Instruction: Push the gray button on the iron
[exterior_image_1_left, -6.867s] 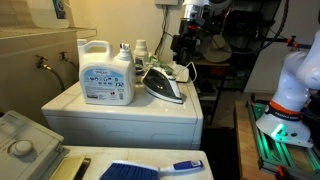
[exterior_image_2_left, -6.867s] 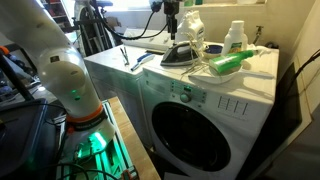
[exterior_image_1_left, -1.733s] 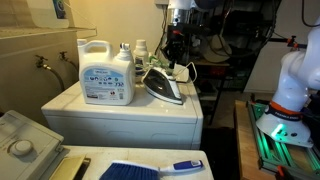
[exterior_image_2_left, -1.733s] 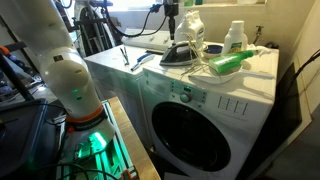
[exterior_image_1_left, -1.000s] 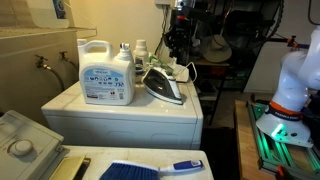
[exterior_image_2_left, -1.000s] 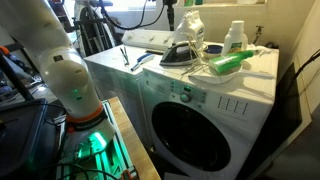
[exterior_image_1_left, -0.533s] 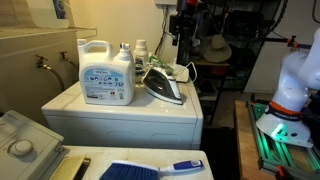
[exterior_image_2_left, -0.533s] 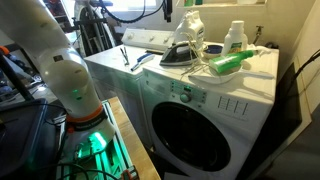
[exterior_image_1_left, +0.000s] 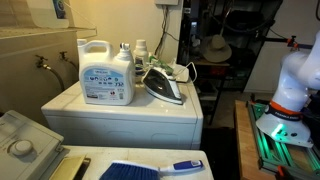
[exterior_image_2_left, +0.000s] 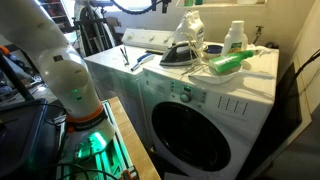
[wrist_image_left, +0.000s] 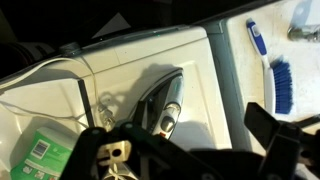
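A dark, wedge-shaped iron (exterior_image_1_left: 163, 84) sits flat on its base on the white top of a washing machine (exterior_image_1_left: 120, 118). In both exterior views it is toward one side of that top. A pale silvery edge runs along the bottom of the iron. Just beside it stands a big white detergent jug (exterior_image_1_left: 106, 72) with a blue label, which is taller than the iron. A few smaller bottles (exterior_image_1_left: 140, 52) stand behind the two. A pale cord (exterior_image_1_left: 186, 71) lies in loops on the far side of the iron.

In an exterior view, the washing machine's round front door (exterior_image_2_left: 190, 130) faces the camera. The iron (exterior_image_2_left: 180, 52) is on top, with white bottles and a green object (exterior_image_2_left: 228, 63) close by. The robot's white base (exterior_image_2_left: 65, 75) stands to the side of the machine, with green light glowing beneath it.

The wrist view looks down from well above. The iron (wrist_image_left: 163, 105) lies lengthwise on the white top. The end effector (wrist_image_left: 185, 145) is released. Its two dark fingers (wrist_image_left: 100, 150) are spread wide at the lower edge of the picture, with nothing between them and clear of the iron. A blue-handled brush (wrist_image_left: 275, 70) lies on a separate surface off to one side.
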